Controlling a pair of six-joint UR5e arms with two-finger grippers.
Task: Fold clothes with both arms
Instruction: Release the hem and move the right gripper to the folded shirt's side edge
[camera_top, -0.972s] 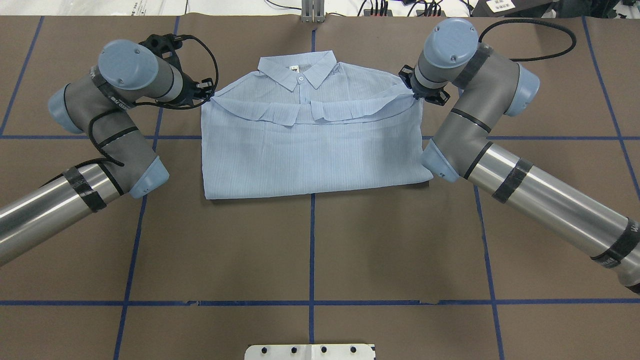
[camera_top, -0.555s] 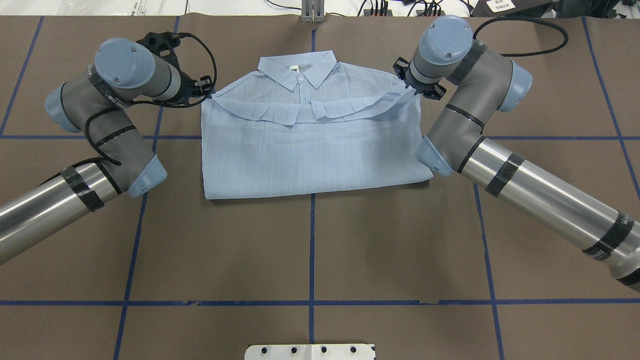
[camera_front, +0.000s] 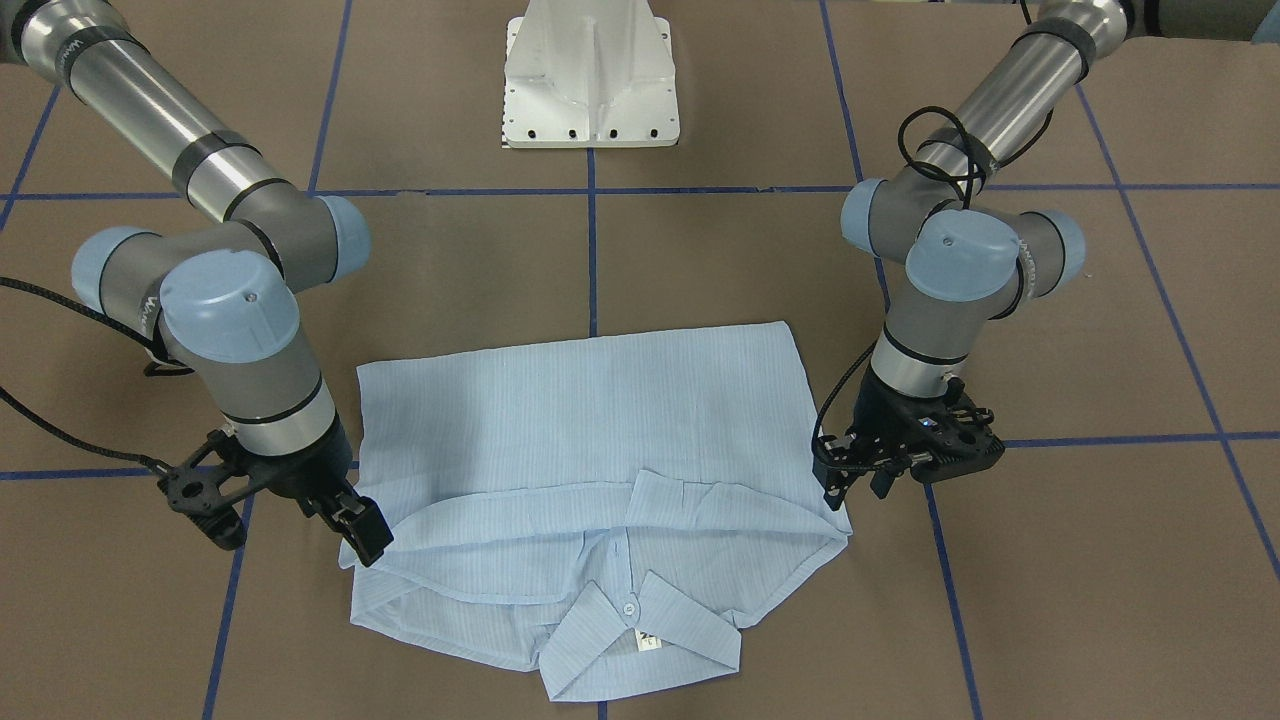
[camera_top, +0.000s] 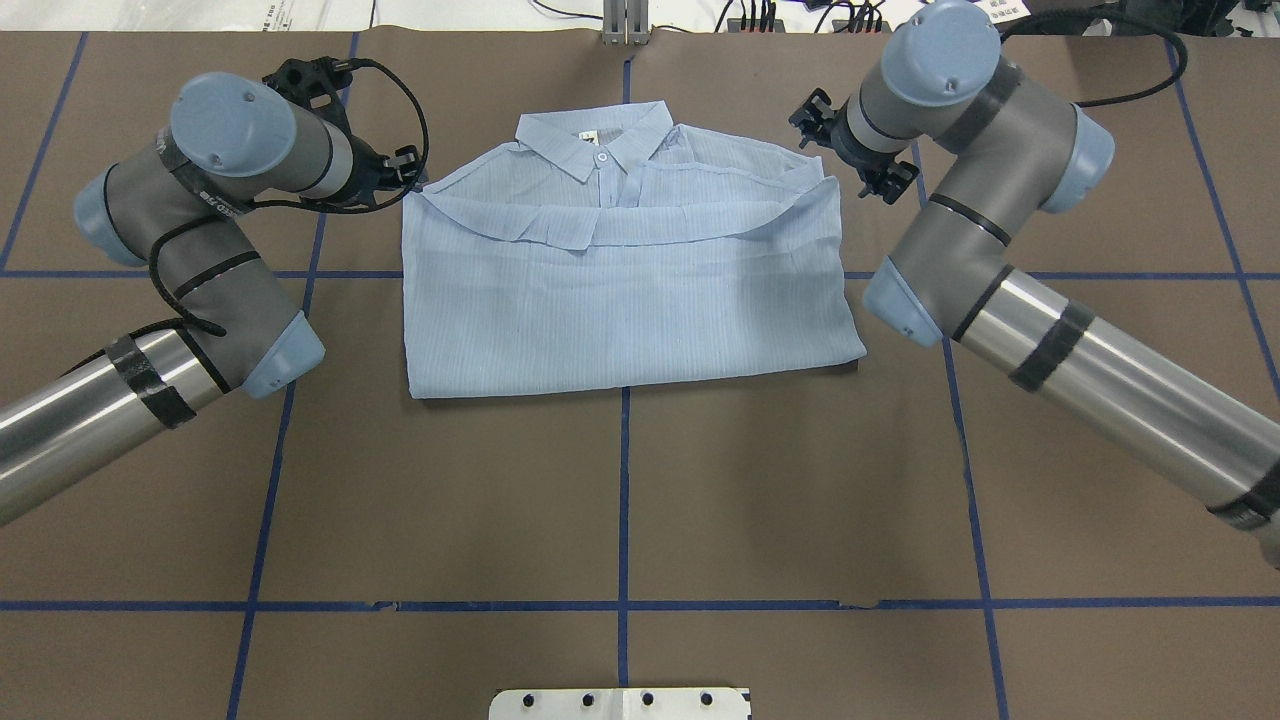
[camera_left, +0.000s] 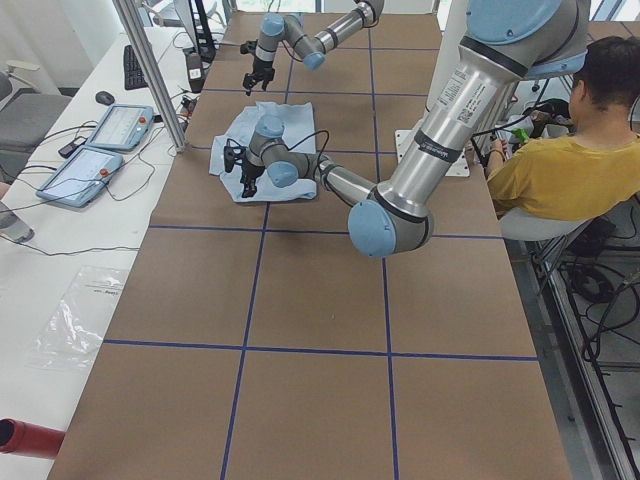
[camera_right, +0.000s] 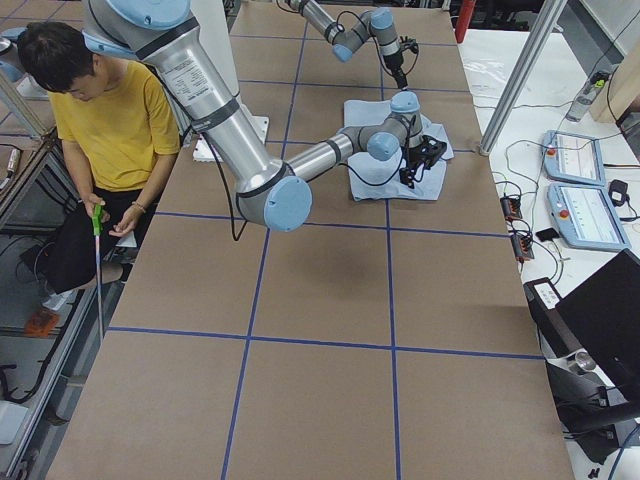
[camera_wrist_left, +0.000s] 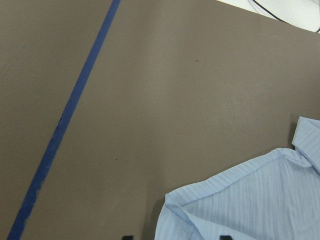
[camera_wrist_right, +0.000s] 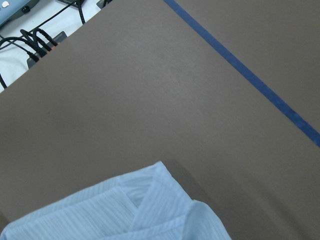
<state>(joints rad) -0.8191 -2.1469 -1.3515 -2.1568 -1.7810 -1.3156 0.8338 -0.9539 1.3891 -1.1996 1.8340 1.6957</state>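
The light blue shirt lies folded on the brown table, collar at the far side, with its lower part laid over the chest. It also shows in the front view. My left gripper hovers at the shirt's far left corner. Its fingertips stand apart on either side of that corner, so it is open. My right gripper is off the far right corner and holds no cloth. The right wrist view shows only that corner. In the front view my right gripper is on the left and my left gripper on the right.
The white pedestal base stands at the robot's side of the table. Blue tape lines cross the brown cover. A seated person in yellow is beside the table. Tablets and cables lie on the far bench.
My right gripper has let go of the shirt's corner and moved up a little. The raised fold edge has dropped flat. My left arm has drawn back slightly.
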